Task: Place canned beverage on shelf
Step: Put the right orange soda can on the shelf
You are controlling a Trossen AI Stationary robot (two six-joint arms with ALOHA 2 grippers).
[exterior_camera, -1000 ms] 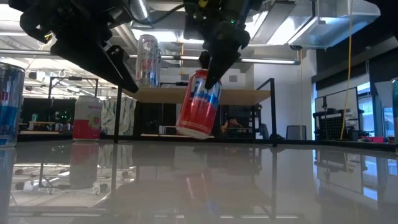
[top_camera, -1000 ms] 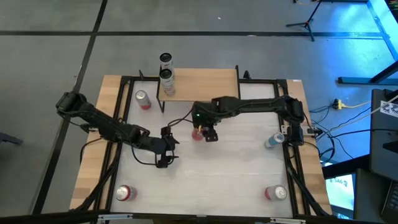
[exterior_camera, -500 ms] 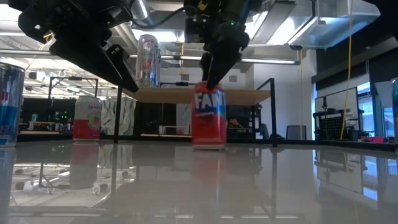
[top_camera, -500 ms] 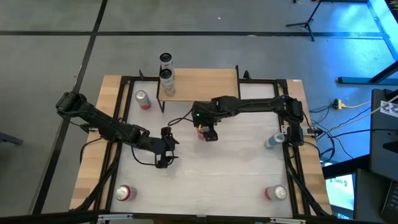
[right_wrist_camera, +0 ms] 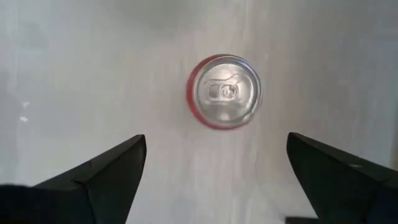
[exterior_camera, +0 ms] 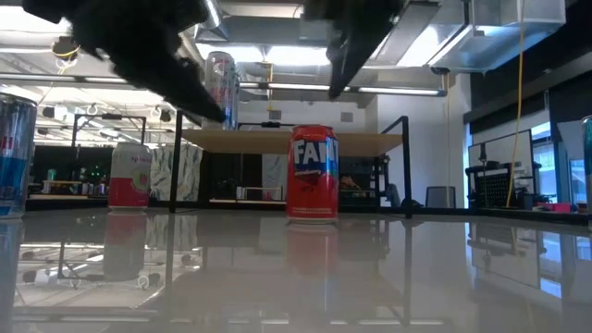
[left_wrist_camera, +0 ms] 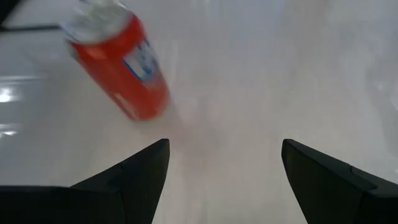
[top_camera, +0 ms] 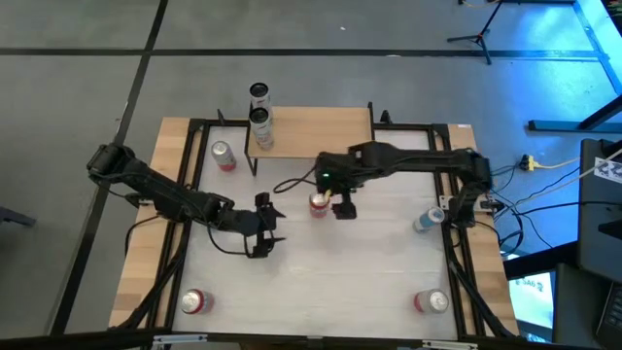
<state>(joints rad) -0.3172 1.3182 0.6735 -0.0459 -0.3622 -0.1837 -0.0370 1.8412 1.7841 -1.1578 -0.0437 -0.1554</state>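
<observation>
A red beverage can (top_camera: 318, 203) stands upright on its base on the white table, in front of the shelf (top_camera: 316, 129); the low view shows this can (exterior_camera: 312, 174) free of any gripper. My right gripper (top_camera: 342, 208) hangs open above it and slightly to its right, fingers pointing down; its wrist view looks down on the can's silver top (right_wrist_camera: 225, 91). My left gripper (top_camera: 274, 226) waits open to the can's left and nearer the table's front, with the can (left_wrist_camera: 121, 65) ahead of its fingers. A silver can (top_camera: 260, 127) stands on the shelf's left end.
A pink can (top_camera: 224, 156) stands left of the shelf and a blue can (top_camera: 428, 221) at the right edge. Two red cans (top_camera: 194, 301) (top_camera: 431, 302) stand at the near corners. Another silver can (top_camera: 258, 94) stands on the shelf, behind the first. Bare table lies between the arms.
My right gripper has set the red can, which hung tilted in its fingers, upright on the table and let go. It has then risen clear of the can and shifted a little toward the table's right edge. The can stands where it was put down.
</observation>
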